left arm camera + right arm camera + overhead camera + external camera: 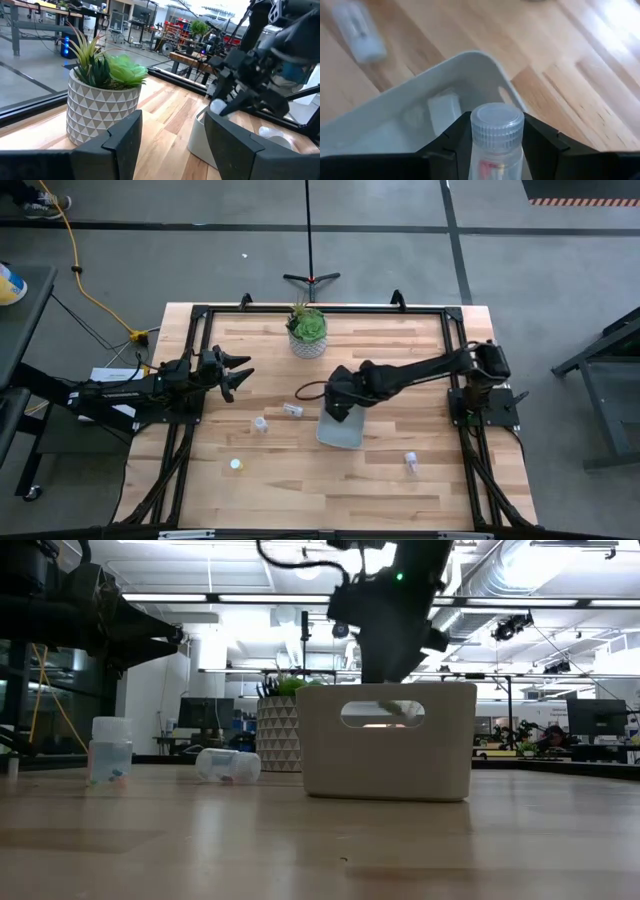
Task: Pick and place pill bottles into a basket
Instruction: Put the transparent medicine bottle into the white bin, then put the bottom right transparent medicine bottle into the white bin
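Pale wooden table (300,490) in a black frame, on a grey concrete floor with a yellow cable trailing off at the far left; workshop benches and ceiling lights behind, in the low view.

At the left edge, left gripper (236,372) hovering above the table with fingers spread apart and nothing between them, pointed toward the plant; well apart from every bottle.

Just right of it, small yellow-topped piece (236,465) alone near the front, too small to make out. Next, upright pill bottle (261,424) standing free on the wood, and beside it a bottle on its side (292,410), near the basket's left edge but not touching.

Behind these, potted plant (307,331) in its white patterned pot, at the table's back.

At centre, basket (342,433) on the table, with one small whitish item lying inside per the right wrist view. Right gripper (496,131) directly over the basket's back end, fingers clamped on a capped pill bottle (496,131), held upright above the basket's interior.

Further right, one more bottle (410,463) lying on the wood, apart from the basket.
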